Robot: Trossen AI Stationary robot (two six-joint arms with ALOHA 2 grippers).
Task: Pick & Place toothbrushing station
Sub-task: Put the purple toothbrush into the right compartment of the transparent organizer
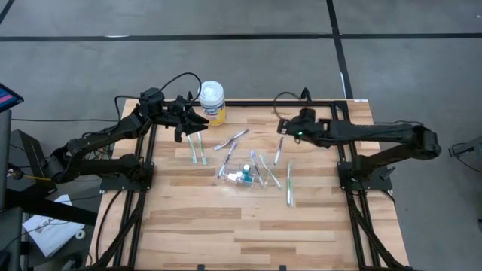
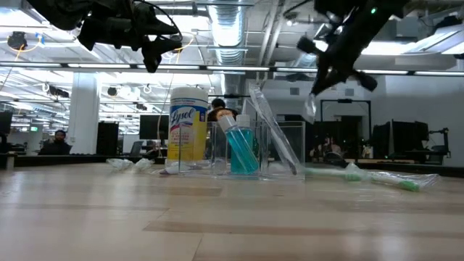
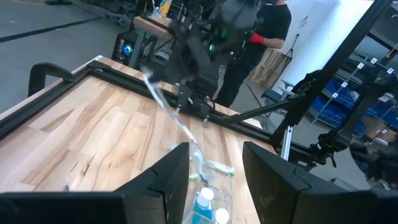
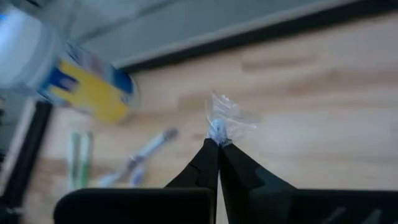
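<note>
A small clear cup [image 1: 245,175] stands mid-table with small bottles of blue mouthwash inside and a wrapped toothbrush [image 2: 275,127] leaning in it. Several wrapped toothbrushes lie around it: a pale green pair [image 1: 197,149], one [image 1: 232,139] and one [image 1: 289,184]. My right gripper [image 1: 282,132] is above the table, far right of the cup, shut on a clear-wrapped toothbrush [image 1: 278,150]. My left gripper [image 1: 183,124] is open and empty above the far left of the table, also seen in the left wrist view [image 3: 214,180]. My right gripper pinches the crinkled end of the toothbrush's clear wrapper [image 4: 219,124] between its two fingertips. The wrapper [image 2: 312,109] is lifted well clear of the table. The fingers hide the rest of the toothbrush in the right wrist view.
A yellow and white wipes canister [image 1: 212,102] stands at the far edge beside my left gripper. Black frame rails [image 1: 346,181] run along the table's sides. The near half of the wooden table [image 1: 241,226] holds nothing. A person [image 3: 267,25] stands beyond the table.
</note>
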